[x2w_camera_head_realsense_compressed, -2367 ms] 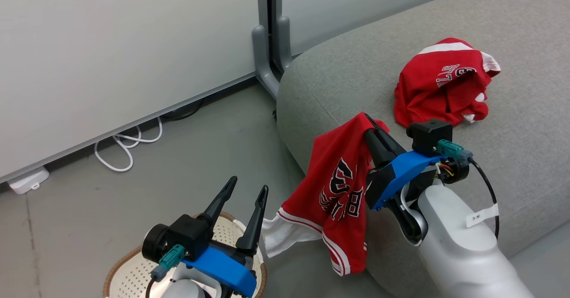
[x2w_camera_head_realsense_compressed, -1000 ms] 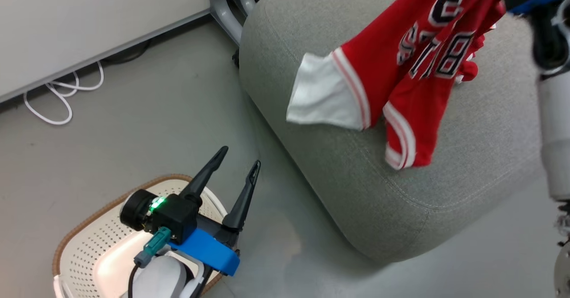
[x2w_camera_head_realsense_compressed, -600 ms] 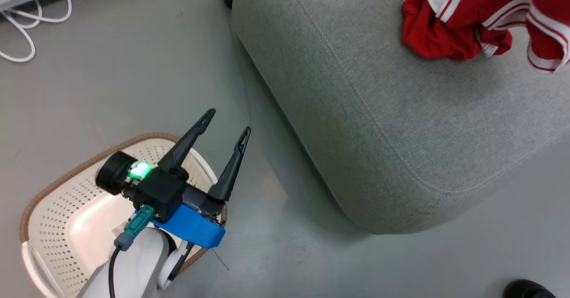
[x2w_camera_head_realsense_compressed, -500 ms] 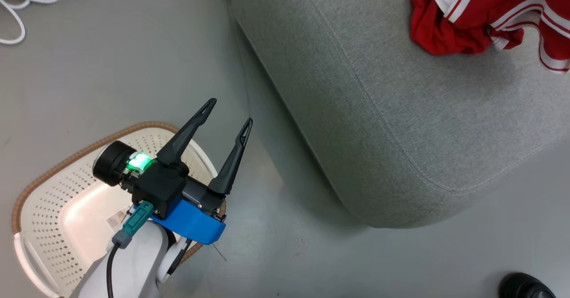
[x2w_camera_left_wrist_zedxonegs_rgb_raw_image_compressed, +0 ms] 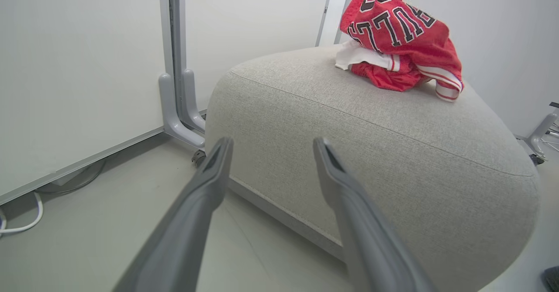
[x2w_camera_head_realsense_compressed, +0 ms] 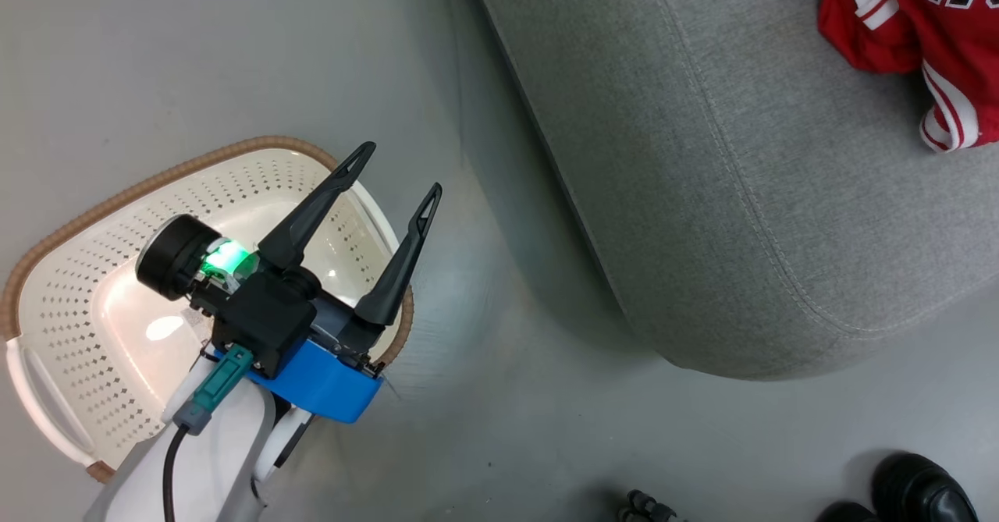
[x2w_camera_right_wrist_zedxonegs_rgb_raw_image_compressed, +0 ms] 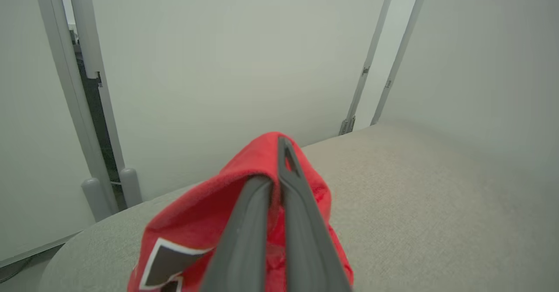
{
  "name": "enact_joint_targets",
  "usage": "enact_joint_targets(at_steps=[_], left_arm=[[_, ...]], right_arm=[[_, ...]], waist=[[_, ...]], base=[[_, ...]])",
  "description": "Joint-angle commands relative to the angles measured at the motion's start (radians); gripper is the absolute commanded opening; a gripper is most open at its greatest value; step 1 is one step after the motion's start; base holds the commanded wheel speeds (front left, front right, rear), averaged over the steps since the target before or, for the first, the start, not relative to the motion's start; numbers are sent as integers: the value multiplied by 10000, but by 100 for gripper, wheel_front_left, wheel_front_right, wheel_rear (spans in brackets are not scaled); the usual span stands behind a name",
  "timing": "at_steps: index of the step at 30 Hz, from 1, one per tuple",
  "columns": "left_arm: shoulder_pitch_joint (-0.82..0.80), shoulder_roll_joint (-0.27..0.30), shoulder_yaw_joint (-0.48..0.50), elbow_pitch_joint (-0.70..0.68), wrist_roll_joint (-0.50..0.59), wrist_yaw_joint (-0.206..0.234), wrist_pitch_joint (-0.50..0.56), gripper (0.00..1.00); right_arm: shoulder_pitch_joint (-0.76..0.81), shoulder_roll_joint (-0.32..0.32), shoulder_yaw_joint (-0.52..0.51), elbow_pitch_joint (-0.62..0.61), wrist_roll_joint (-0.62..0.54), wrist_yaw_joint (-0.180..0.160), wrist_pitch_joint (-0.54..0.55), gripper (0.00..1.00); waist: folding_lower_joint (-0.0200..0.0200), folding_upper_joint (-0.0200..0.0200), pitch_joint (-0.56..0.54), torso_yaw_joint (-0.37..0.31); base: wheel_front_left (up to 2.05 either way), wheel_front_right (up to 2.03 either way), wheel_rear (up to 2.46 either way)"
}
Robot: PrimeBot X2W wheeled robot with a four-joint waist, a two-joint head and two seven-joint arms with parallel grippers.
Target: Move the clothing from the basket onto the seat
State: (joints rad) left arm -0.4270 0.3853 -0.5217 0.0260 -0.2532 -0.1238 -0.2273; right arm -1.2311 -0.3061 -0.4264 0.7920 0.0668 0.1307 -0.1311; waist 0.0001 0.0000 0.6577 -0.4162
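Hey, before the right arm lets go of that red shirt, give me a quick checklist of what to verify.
1. Grip: right gripper shut on the held garment: ok.
2. Drop spot: held garment hangs over the seat, not the floor: ok.
3. The other garment already lies on the seat: ok.
4. No clothing seen in the basket: ok, though the left gripper hides part.
5. The left gripper is open and holds nothing: ok.
6. A person's shoes far enough from the robot: cannot tell.
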Motion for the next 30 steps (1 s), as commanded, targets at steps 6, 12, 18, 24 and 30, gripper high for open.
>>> enact_joint_targets(at_steps=[6,12,18,24,30], left_arm=[[-127,62,15,-146,-82,85,50,100],[-251,12,-34,-99,-95,86,15,100],[-170,-144,-70,170,-245,108,-124,100],[-26,-554,-225,767,-501,64,-282,100],[272,-1062,-166,1436,-725,29,-377,100]], right_arm=[[584,168,-51,1458,-86,1,-466,0],[652,139,4,2180,-93,1,-598,0],[564,1,129,2744,-149,1,-568,100],[895,-139,431,3044,-248,1,-725,100],[1515,-170,901,3174,-27,1,-864,100]], waist=[[-1,0,166,309],[-1,0,118,409],[-1,0,-184,460],[-1,0,-883,661],[-1,0,-1921,965]], base=[[0,0,0],[0,0,0],[0,0,0],[0,0,0],[0,0,0]])
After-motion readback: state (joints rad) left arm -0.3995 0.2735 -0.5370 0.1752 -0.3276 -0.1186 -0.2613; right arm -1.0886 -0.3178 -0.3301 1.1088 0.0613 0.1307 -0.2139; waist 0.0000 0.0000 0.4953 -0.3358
